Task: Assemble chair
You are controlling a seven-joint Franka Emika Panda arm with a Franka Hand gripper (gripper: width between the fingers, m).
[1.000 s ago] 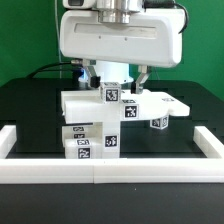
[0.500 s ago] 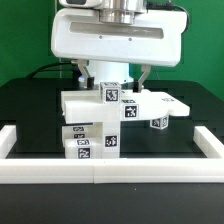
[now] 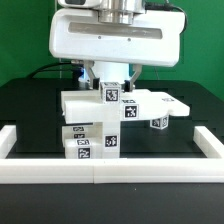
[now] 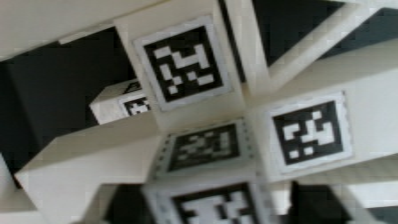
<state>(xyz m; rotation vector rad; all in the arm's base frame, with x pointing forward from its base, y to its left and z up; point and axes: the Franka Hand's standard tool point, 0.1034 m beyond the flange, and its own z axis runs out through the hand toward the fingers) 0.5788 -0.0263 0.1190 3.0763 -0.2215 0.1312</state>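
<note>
The bench [image 3: 30, 105] is matt black, backed by a green wall and fenced by a low white rail [image 3: 100, 170] along its near edge and both sides.

Position: the part-built chair [image 3: 105, 120] stands at the middle of the bench, close behind the near rail. The arm's white head sits directly above it, and the gripper [image 3: 112, 80] reaches down onto the topmost tagged post.

Gripper state: the fingers flank that post, still closing and not yet clamping it.

Procedure, as judged: this appears to be a seating step.
- Keep the upper part square to the slab beneath it.
- Press or turn along the joint axis only; side load could tip the stack toward the rail.
- Release only once the joint carries itself.

Description: the chair is all white and built of blocky pieces. A flat slab juts toward the exterior view's right, and stacked blocks stand beneath it. Black-and-white marker tags [image 4: 187, 62] cover most faces; the wrist view shows several at close range, slightly blurred.
</note>
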